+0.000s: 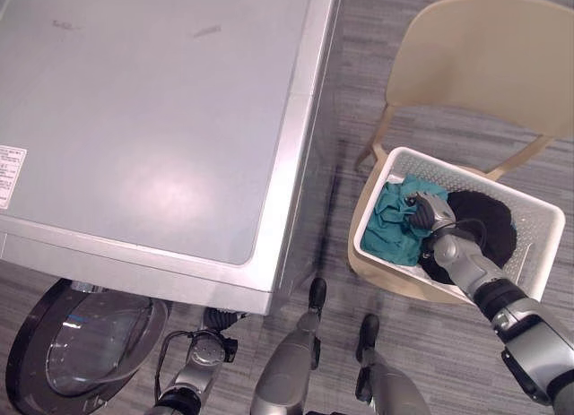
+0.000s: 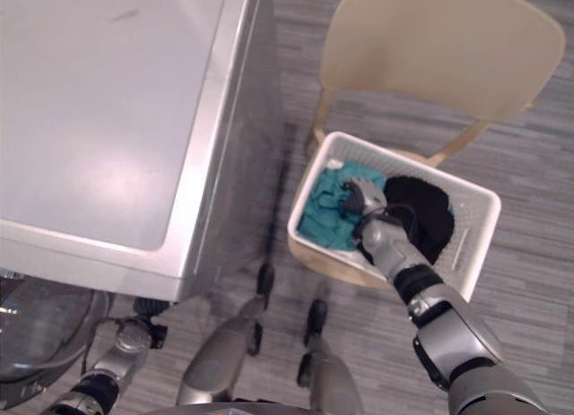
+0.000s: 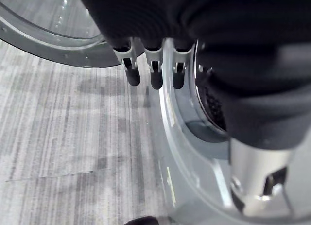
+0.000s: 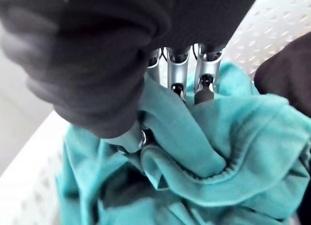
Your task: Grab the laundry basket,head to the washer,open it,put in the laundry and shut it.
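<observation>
Right now my right hand (image 1: 429, 211) is down in the basket (image 1: 538, 220), fingers (image 4: 204, 89) and thumb pinching the teal cloth (image 4: 194, 157), with the black cloth (image 1: 484, 222) at its 3 o'clock. The basket sits on the chair (image 1: 489, 52). My left hand (image 3: 150, 69) hangs relaxed by the open washer door (image 1: 76, 343), at about 8 o'clock from the basket, so I judge the right arm must carry the cloth across.

laundry area, washer (image 1: 152, 119), laundry basket (image 1: 538, 227)

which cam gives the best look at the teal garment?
Right wrist view: the teal garment shows close up, the right hand with fingers dug into its folds. Both eye views show it small in the white basket, beside a black garment.
</observation>
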Robot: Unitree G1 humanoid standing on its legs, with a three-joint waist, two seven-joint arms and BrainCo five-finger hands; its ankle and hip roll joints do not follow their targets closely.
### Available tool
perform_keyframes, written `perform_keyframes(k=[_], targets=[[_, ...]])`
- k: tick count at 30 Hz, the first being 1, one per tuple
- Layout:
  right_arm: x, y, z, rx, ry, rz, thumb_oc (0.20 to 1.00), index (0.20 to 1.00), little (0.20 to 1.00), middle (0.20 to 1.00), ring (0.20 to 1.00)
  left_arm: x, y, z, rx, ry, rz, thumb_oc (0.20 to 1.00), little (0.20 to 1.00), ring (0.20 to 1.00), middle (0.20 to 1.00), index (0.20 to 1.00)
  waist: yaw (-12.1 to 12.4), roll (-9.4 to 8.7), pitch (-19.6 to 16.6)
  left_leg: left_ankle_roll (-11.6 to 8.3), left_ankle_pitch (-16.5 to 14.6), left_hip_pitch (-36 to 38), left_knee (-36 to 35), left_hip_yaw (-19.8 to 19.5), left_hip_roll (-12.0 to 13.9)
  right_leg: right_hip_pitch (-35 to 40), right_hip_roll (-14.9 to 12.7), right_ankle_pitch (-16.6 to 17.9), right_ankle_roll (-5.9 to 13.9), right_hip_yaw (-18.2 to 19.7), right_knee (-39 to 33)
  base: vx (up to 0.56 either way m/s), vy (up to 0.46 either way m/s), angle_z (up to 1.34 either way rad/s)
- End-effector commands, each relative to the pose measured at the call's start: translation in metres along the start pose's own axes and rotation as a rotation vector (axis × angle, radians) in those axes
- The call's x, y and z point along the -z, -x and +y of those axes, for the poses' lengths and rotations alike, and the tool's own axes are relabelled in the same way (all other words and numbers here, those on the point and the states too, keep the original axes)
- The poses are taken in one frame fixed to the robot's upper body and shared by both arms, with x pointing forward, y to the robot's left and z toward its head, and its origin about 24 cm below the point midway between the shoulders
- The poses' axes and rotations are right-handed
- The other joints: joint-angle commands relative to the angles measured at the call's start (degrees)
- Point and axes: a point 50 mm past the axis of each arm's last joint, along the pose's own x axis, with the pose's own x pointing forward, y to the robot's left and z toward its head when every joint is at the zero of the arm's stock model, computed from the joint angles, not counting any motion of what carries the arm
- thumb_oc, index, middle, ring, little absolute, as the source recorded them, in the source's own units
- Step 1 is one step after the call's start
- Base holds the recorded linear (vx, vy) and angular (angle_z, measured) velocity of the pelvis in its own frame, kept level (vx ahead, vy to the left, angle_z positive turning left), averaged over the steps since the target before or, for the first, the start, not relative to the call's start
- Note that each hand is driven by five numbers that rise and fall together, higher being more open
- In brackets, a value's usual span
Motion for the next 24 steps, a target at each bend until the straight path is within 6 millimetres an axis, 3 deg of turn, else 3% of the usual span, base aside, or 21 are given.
perform_keyframes(k=[1, 4, 6, 7, 11, 14, 17, 20, 24], targets=[[0.000, 0.007, -0.005, 0.036, -0.140, -0.030, 0.200, 0.200, 0.200, 0.200, 0.200, 0.028, 0.011, 0.002, -0.006, 0.006, 0.095, 1.000, 1.000, 1.000, 1.000, 1.000, -1.06, -0.29, -4.20, -4.08, -4.78, -1.60, 1.73, 0.14, 1.30, -4.74, -3.80, -2.38, 2.95, 1.60, 5.13, 0.04, 0.006, 0.02], [-0.003, 0.023, -0.010, 0.076, -0.367, -0.066, 0.200, 0.200, 0.200, 0.200, 0.200, 0.039, 0.017, 0.004, -0.009, 0.018, 0.134, 1.000, 1.000, 1.000, 1.000, 1.000, -2.38, -0.71, -6.15, -3.65, -5.77, 1.66, 1.39, 0.48, 1.12, -1.60, -4.16, -2.75, 3.20, 1.36, 4.57, 0.06, 0.011, -0.03], [-0.004, 0.029, -0.010, 0.076, -0.417, -0.077, 0.200, 0.200, 0.200, 0.200, 0.200, 0.043, 0.019, 0.004, -0.009, 0.019, 0.148, 1.000, 1.000, 1.000, 1.000, 1.000, -2.62, -0.72, -6.69, -3.50, -6.11, 2.50, 1.40, 0.57, 1.06, -0.81, -4.28, -2.92, 3.25, 1.37, 4.46, 0.06, 0.020, -0.16], [-0.008, 0.038, -0.013, 0.082, -0.546, -0.109, 0.200, 0.200, 0.200, 0.200, 0.200, 0.049, 0.023, 0.007, -0.019, 0.017, 0.171, 1.000, 1.000, 1.000, 1.000, 1.000, -3.27, -0.97, -7.94, -3.31, -6.71, 4.50, 1.26, 0.83, 0.91, 1.07, -4.49, -3.10, 3.44, 1.16, 4.27, 0.10, 0.032, -0.10], [-0.030, 0.055, -0.023, 0.068, -0.756, -0.251, 0.200, 0.200, 0.200, 0.200, 0.200, 0.058, 0.030, 0.013, -0.046, 0.055, 0.193, 1.000, 1.000, 1.000, 1.000, 1.000, -4.30, -1.34, -10.49, -2.85, -8.32, 7.57, 1.89, 1.39, 0.69, 3.86, -4.76, -3.54, 3.61, 1.44, 4.33, 0.07, 0.038, -0.05], [-0.045, 0.072, -0.027, 0.022, -0.817, -0.362, 0.200, 0.200, 0.200, 0.200, 0.200, 0.066, 0.039, 0.013, -0.045, 0.089, 0.212, 1.000, 1.000, 1.000, 1.000, 1.000, -4.41, -1.89, -12.46, -2.35, -10.00, 10.09, 3.28, 1.81, 0.75, 6.20, -4.90, -4.09, 3.51, 1.89, 4.74, 0.08, 0.038, -0.22], [-0.049, 0.078, -0.029, 0.013, -0.833, -0.394, 0.200, 0.200, 0.200, 0.200, 0.200, 0.069, 0.041, 0.012, -0.043, 0.094, 0.219, 1.000, 1.000, 1.000, 1.000, 1.000, -4.46, -1.92, -12.69, -2.24, -10.34, 10.64, 3.59, 1.84, 0.78, 6.51, -4.82, -4.27, 3.48, 2.09, 5.02, 0.01, 0.006, -0.05], [-0.070, 0.088, -0.028, -0.042, -0.904, -0.503, 0.200, 0.200, 0.200, 0.200, 0.200, 0.072, 0.044, 0.010, -0.042, 0.110, 0.233, 1.000, 1.000, 1.000, 1.000, 1.000, -4.71, -1.65, -13.06, -2.14, -10.31, 11.56, 3.96, 1.52, 1.34, 6.04, -3.99, -4.28, 3.43, 4.43, 7.79, -0.09, -0.036, -0.16], [-0.091, 0.087, -0.036, -0.050, -0.905, -0.610, 0.200, 0.200, 0.200, 0.200, 0.200, 0.055, 0.035, 0.018, -0.060, 0.105, 0.168, 1.000, 1.000, 1.000, 1.000, 1.000, -4.50, -0.78, -11.90, -2.15, -8.27, 8.00, 6.09, -0.73, 2.27, 4.92, -0.75, -7.69, 2.43, 11.43, 17.58, -0.27, -0.143, 0.16]])
